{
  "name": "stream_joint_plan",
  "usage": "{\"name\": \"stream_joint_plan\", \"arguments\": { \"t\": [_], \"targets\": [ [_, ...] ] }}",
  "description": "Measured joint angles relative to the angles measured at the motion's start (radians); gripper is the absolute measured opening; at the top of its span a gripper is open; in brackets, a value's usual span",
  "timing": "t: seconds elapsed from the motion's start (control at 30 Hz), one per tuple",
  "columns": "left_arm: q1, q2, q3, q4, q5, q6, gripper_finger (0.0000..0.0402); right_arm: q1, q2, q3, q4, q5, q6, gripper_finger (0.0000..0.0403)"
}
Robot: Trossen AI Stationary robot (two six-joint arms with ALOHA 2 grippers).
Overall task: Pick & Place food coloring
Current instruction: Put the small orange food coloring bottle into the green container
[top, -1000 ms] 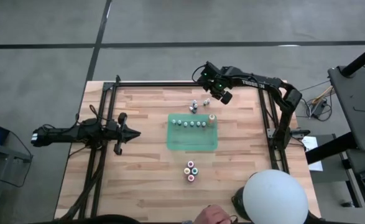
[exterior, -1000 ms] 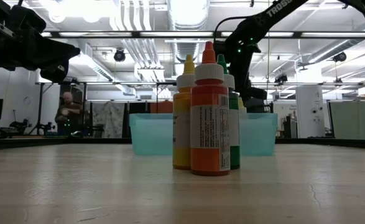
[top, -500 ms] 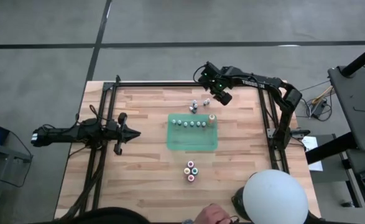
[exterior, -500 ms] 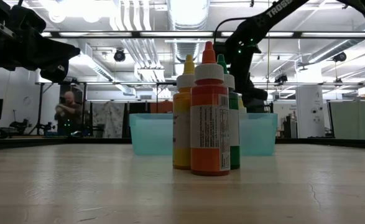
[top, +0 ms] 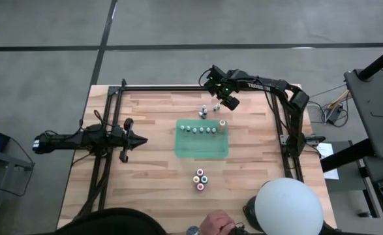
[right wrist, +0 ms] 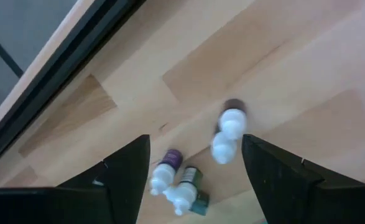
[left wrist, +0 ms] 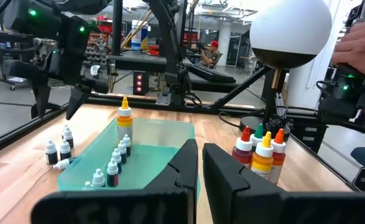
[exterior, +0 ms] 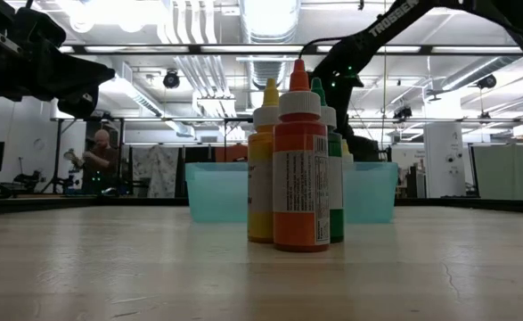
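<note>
While the left hand [top: 141, 140] waits with fingers together at left centre, the right hand [top: 212, 89], fingers apart, has crept leftward above tiny white-capped food coloring bottles [top: 205, 110] on the wooden bench [top: 152, 176], mostly upright, one lying flat.

Left pincer [left wrist: 199, 163] fingers nearly closed, holding nothing. Small bottles [left wrist: 115, 163] and yellow-orange dropper bottle [left wrist: 125, 121] stand in green tray [left wrist: 163, 142]. Four taller bottles [left wrist: 263, 151] cluster beside tray.

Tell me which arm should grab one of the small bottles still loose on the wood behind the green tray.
Right. The right gripper hovers open just above the loose small bottles beyond the green tray, with two between its fingers in its wrist view. The left gripper waits shut at the table's left side.
</note>
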Motion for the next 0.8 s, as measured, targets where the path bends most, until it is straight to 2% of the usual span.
{"name": "stream_joint_plan", "arguments": {
  "t": [0.3,0.8],
  "targets": [
    [-0.001,0.000,0.000,0.000,0.000,0.000,0.0000,0.000,0.046,0.014,-0.012,-0.059,-0.005,0.0240],
    [0.000,0.000,0.000,0.000,0.000,0.000,0.0000,-0.001,0.046,0.010,-0.086,-0.058,-0.023,0.0235]
  ]
}}
